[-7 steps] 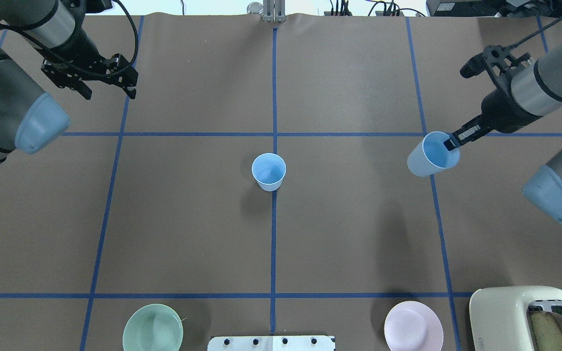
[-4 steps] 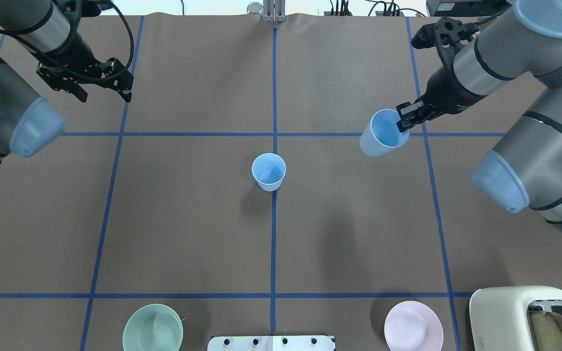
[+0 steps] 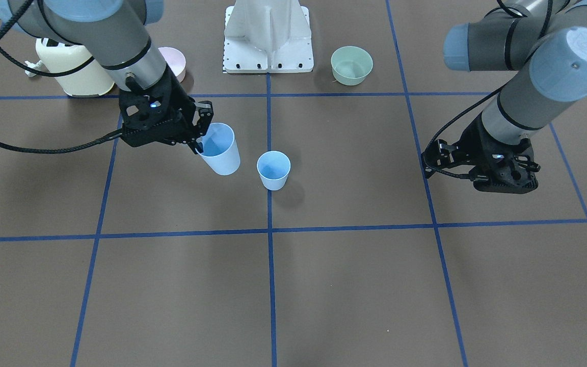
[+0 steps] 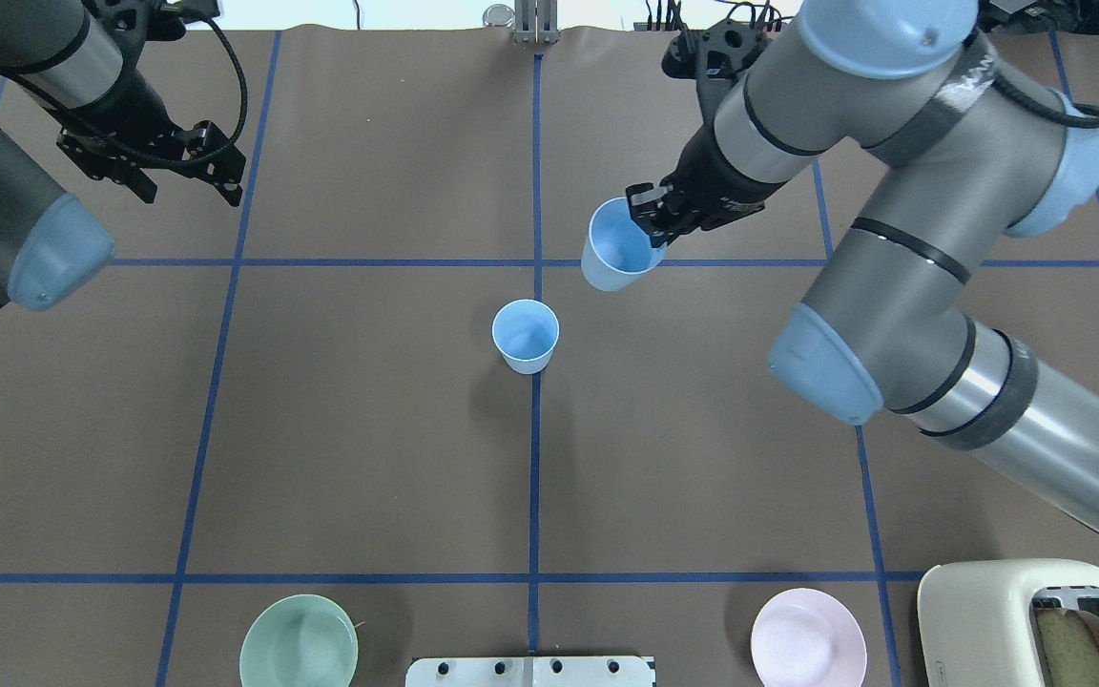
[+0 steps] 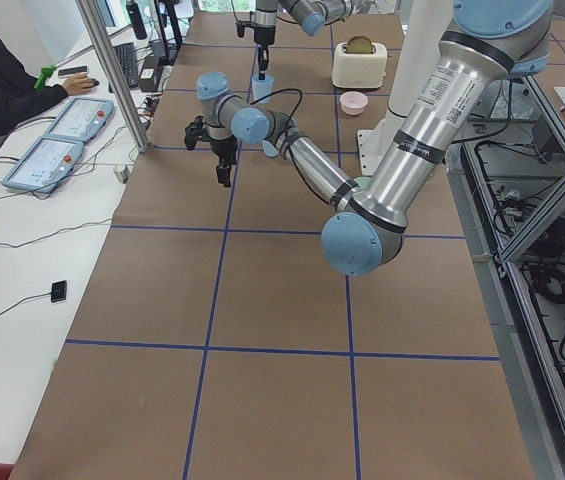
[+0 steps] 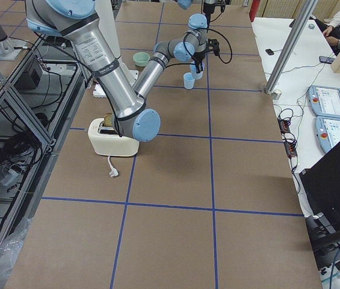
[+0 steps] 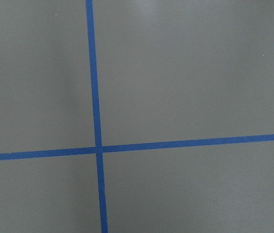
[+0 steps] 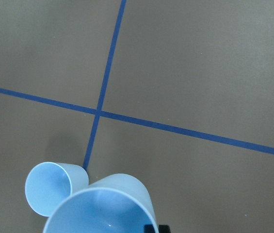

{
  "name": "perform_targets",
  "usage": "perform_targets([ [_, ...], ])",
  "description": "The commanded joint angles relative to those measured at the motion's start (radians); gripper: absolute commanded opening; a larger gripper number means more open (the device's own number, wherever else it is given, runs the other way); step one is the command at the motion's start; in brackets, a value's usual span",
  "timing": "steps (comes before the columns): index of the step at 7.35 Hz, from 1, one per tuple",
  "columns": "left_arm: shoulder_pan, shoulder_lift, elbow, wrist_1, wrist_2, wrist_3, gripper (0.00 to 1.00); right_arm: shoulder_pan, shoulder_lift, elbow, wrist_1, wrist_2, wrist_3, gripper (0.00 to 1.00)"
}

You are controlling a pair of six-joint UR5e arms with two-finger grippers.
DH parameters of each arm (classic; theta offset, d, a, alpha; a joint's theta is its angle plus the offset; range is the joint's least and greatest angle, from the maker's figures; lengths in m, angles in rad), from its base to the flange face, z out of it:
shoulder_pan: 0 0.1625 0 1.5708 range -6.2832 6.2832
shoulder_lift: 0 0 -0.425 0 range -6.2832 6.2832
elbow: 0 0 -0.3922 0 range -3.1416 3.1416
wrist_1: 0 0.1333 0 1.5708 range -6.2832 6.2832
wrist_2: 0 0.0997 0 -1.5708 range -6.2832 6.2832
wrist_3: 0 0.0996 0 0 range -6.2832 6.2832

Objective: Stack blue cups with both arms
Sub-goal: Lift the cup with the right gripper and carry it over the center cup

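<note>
Hanging tilted above the table (image 4: 349,448), the held blue cup (image 4: 614,253) is pinched at its rim by the right gripper (image 4: 653,221), one finger inside the mouth and one outside, the jaws closed on the thin wall. The standing blue cup (image 4: 525,336) sits upright, mouth up, at the table's middle on the lengthwise blue tape line (image 4: 534,477). It is near the held blue cup but apart from it (in the right wrist view the two rims nearly overlap). The held blue cup lies to the robot's right of the standing one and farther from the base. The left gripper (image 4: 189,194) hovers well apart over the far left of the table, jaws spread wide and holding nothing. By the robot's base, a green bowl (image 4: 299,644), a pink bowl (image 4: 808,637) and a cream toaster (image 4: 1007,611) with a slice in its slot flank the white pedestal (image 4: 530,671).
</note>
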Motion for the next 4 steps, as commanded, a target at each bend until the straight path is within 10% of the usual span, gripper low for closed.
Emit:
perform_targets([
  [1,0.0,0.001,0.003,0.0,0.001,0.001,0.97,-0.05,0.095,-0.1,-0.002,-0.048,0.028,0.0],
  [4,0.0,0.001,0.004,0.0,0.001,0.001,0.97,-0.119,0.135,-0.163,-0.002,-0.104,0.028,0.0],
])
